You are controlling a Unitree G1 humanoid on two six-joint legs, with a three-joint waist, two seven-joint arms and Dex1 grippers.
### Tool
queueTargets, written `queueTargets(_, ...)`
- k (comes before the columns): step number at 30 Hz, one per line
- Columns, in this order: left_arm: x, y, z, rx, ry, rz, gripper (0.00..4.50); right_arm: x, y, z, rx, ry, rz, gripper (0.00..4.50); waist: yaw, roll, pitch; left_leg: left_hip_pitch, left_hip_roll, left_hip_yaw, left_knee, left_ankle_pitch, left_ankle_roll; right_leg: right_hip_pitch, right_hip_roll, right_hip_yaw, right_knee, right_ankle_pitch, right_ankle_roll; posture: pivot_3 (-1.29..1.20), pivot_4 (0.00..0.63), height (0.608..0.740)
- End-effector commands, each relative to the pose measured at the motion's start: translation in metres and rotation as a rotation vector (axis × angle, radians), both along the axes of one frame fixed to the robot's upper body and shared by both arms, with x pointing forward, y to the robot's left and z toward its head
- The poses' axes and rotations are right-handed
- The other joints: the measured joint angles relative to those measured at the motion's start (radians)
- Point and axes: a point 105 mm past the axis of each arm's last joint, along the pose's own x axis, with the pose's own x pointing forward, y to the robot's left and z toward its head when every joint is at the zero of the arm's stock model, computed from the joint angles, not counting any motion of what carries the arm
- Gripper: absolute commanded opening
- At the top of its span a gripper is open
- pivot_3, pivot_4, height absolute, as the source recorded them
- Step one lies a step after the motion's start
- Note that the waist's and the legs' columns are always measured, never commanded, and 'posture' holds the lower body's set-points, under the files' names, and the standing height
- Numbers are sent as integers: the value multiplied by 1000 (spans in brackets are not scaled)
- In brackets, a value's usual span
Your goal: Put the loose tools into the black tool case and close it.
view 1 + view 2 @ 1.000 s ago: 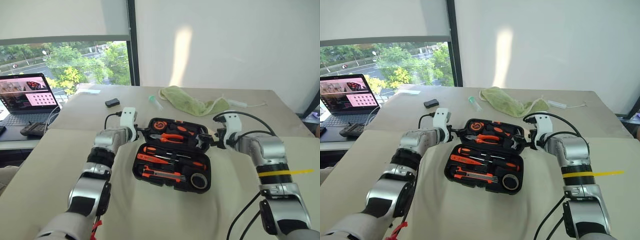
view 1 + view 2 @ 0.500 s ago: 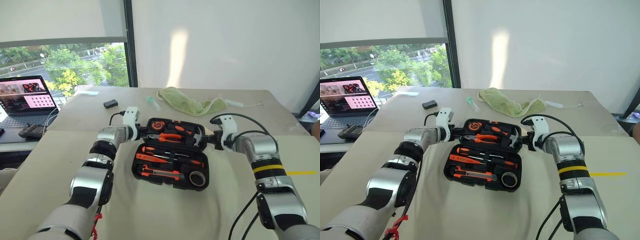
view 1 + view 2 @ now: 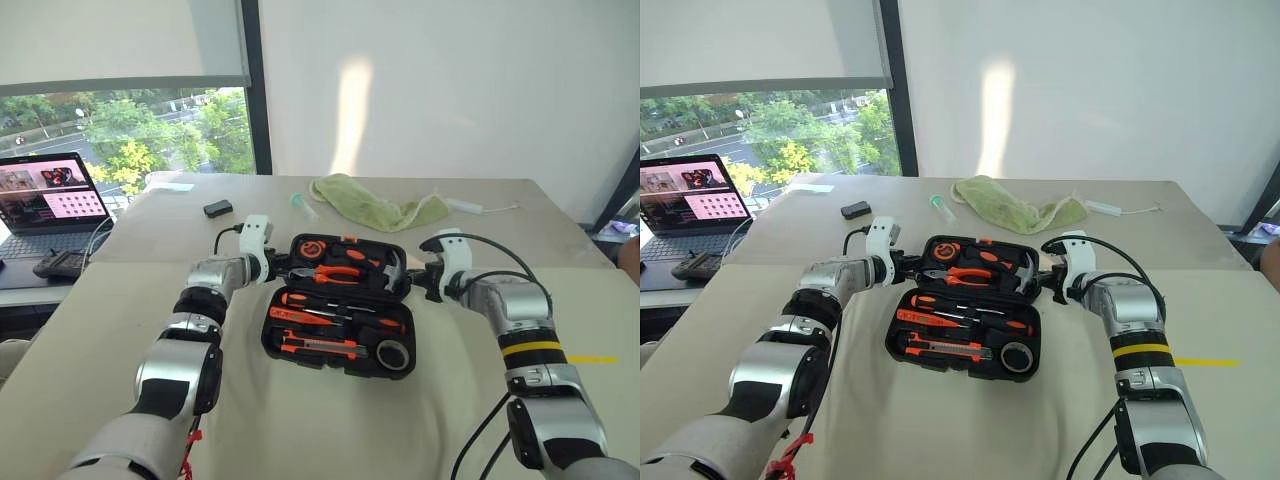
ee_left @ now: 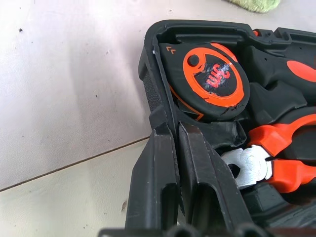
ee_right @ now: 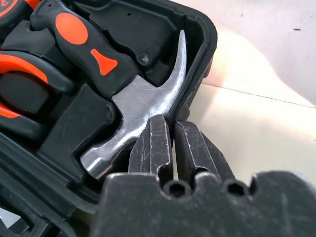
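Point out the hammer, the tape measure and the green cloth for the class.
hammer [image 5: 136, 106]: right wrist view, on the steel head.
tape measure [image 4: 215, 79]: left wrist view, on its orange-ringed face.
green cloth [image 3: 375, 209]: left eye view, on the middle of the crumpled fabric.

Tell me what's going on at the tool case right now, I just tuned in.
The black tool case lies open on the table, with the screwdrivers, utility knife and tape roll already in their slots. Both arms are at the far half: the left end effector is shut on its left rim beside the tape measure, and the right end effector is shut on its right rim by the hammer. The case is not closed yet.
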Motion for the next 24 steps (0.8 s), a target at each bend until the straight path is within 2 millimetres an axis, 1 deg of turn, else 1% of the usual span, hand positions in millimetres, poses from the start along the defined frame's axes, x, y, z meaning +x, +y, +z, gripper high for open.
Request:
queueTargets(1, -4, -15, 14, -29, -73, -100, 0, -1, 13, 11, 7, -62, 55, 16, 0, 0, 0, 0, 0, 0, 0, 0, 0, 0, 0, 0, 0, 0, 0, 0, 150, 740)
queueTargets(6, -8, -12, 18, -79, -117, -135, 0, -4, 11, 6, -6, -55, 51, 16, 0, 0, 0, -1, 0, 0, 0, 0, 0, -1, 0, 0, -1, 0, 0, 0, 150, 740)
queueTargets(7, -11, -10, 19, -83, -124, -149, 0, -7, 12, 4, -4, -44, 72, 16, 0, 0, 0, -1, 0, 0, 0, 0, 0, -1, 0, 0, -1, 0, 0, 0, 150, 740)
queueTargets(9, -13, -7, 22, -103, -139, -152, 724, -8, 13, 4, -15, -51, 100, 0, 0, 0, 0, -2, 0, 0, 0, 0, 0, -1, 0, 0, -1, 0, 0, 0, 150, 740)
queueTargets(10, -14, -6, 24, -118, -143, -150, 1007, -9, 14, 5, -16, -55, 111, 419, 1, 0, 0, -2, 0, 0, 0, 0, 0, -2, 0, 0, -1, 0, 0, 0, 150, 740)
queueTargets(11, -14, -3, 27, -132, -148, -141, 1383, -10, 16, 8, -8, -64, 129, 841, 1, 0, 0, -2, 0, 0, 0, 0, 0, -2, 0, 0, -2, 0, 0, 0, 150, 740)
queueTargets(12, -15, -1, 29, -138, -152, -132, 1848, -9, 17, 11, -4, -76, 138, 1122, 1, 0, 0, -3, 0, 0, 0, 0, 0, -2, 0, 0, -2, 0, 0, 0, 150, 740)
queueTargets(15, -21, 9, 31, -129, -173, -120, 3022, -6, 9, 14, -83, -125, 122, 2114, 0, 0, 0, -5, 0, 0, 0, 0, 0, -4, 1, 0, -3, 0, 0, 0, 150, 740)
queueTargets(16, -25, 12, 32, -124, -188, -124, 3492, -7, 8, 15, -95, -144, 136, 2482, -1, 0, 0, -4, 0, 0, 0, 0, 0, -3, 1, 0, -2, 0, 0, 0, 150, 740)
queueTargets(17, -31, 17, 35, -117, -209, -133, 3846, -11, 9, 22, -80, -175, 167, 2816, -2, 0, 0, -4, 0, 0, 0, 0, 0, -4, 1, 0, -2, 0, 0, 0, 150, 740)
queueTargets(18, -38, 22, 37, -103, -228, -147, 4179, -18, 9, 28, -69, -205, 204, 2845, -3, 0, 0, -4, 0, 0, 0, 0, 0, -4, 1, 0, -2, 0, 0, 0, 150, 740)
queueTargets(19, -45, 25, 38, -80, -248, -166, 4179, -25, 8, 33, -79, -241, 248, 2845, -3, 0, 0, -4, 1, 0, 0, 0, 0, -4, 1, 1, -2, 0, 0, 0, 150, 740)
queueTargets(20, -56, 26, 41, -74, -274, -204, 4179, -37, 8, 39, -95, -287, 313, 2845, -2, 0, 0, -4, 1, 0, -1, 0, 0, -4, 2, 1, -2, 0, 0, 0, 150, 740)
queueTargets(21, -66, 28, 41, -59, -283, -248, 4179, -52, 11, 44, -94, -333, 396, 2845, -1, 0, 0, -4, 2, 0, -1, 0, 0, -4, 2, 1, -2, 0, 0, 0, 150, 740)
queueTargets(22, -77, 30, 40, -42, -284, -290, 4179, -71, 16, 52, -57, -387, 493, 2845, 3, 0, 0, -4, 2, 0, -1, 0, 0, -4, 2, 0, -2, 0, 0, 0, 150, 740)
queueTargets(23, -88, 30, 39, -24, -284, -333, 4179, -90, 18, 56, -32, -412, 582, 2845, 3, 0, 0, -5, 3, 0, -1, 0, 0, -4, 2, 0, -4, 0, 0, 0, 150, 740)
queueTargets(24, -98, 30, 38, -15, -277, -370, 4179, -105, 19, 58, -24, -425, 638, 2845, 7, 0, 0, -5, 3, 0, -1, 0, 0, -4, 2, 0, -4, 0, 0, 0, 150, 740)
